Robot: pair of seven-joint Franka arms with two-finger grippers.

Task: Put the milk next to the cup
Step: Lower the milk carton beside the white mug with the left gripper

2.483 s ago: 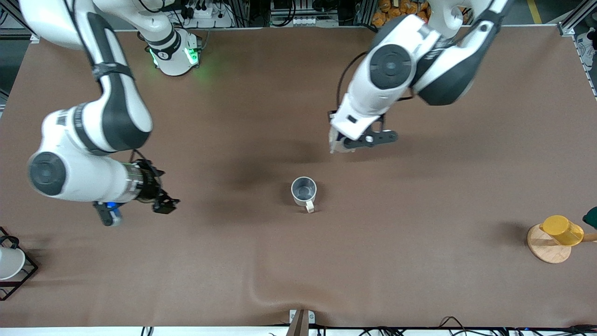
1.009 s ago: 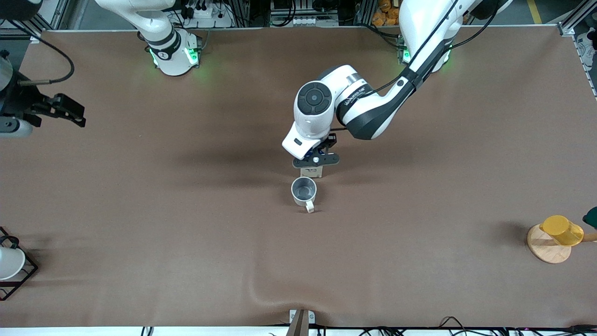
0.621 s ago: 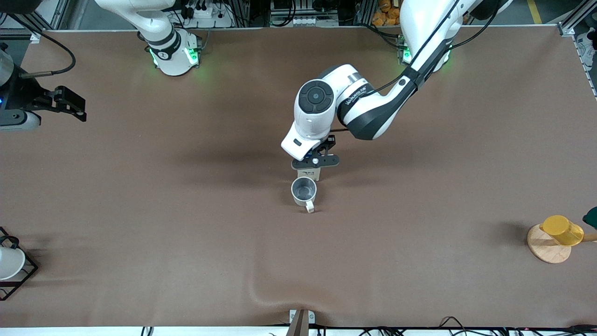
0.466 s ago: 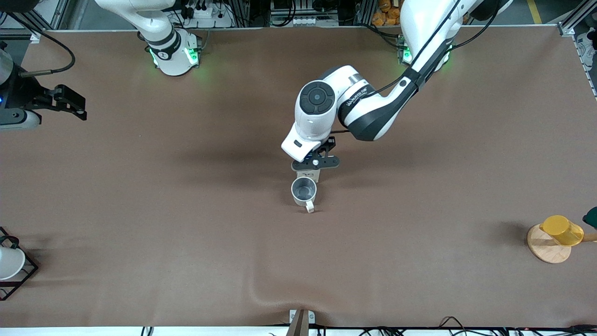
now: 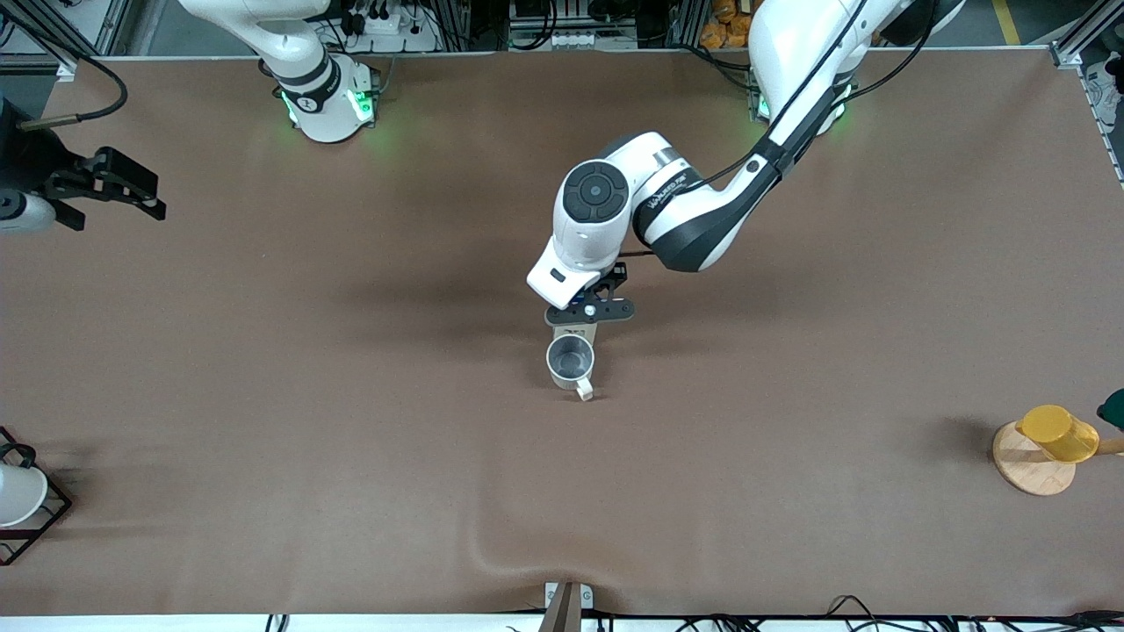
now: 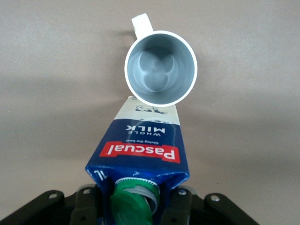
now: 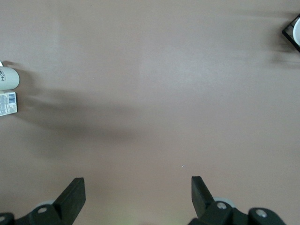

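The cup [image 5: 571, 358] is a small grey-white mug standing mid-table, its handle turned toward the front camera. My left gripper [image 5: 590, 310] is shut on the milk [image 5: 576, 333], a dark-blue carton with a green cap. It holds the carton upright by the top. In the left wrist view the black fingers [image 6: 180, 206] press both sides of the milk [image 6: 140, 150]. The carton's whitish base meets the rim of the cup [image 6: 161, 68]. My right gripper [image 5: 105, 186] waits open and holding nothing over the right arm's end of the table. In its own view, the right gripper [image 7: 138, 197] sees the cup [image 7: 8, 78].
A yellow cup [image 5: 1058, 432] lies on a round wooden stand [image 5: 1034, 470] at the left arm's end, near the front camera. A white cup in a black wire rack [image 5: 35, 513] sits at the right arm's end. The brown cover has a wrinkle [image 5: 492, 555] near the front edge.
My left gripper has carried the milk a little closer to the cup, and the carton's base now meets it. The right gripper has shifted slightly at its end of the table.
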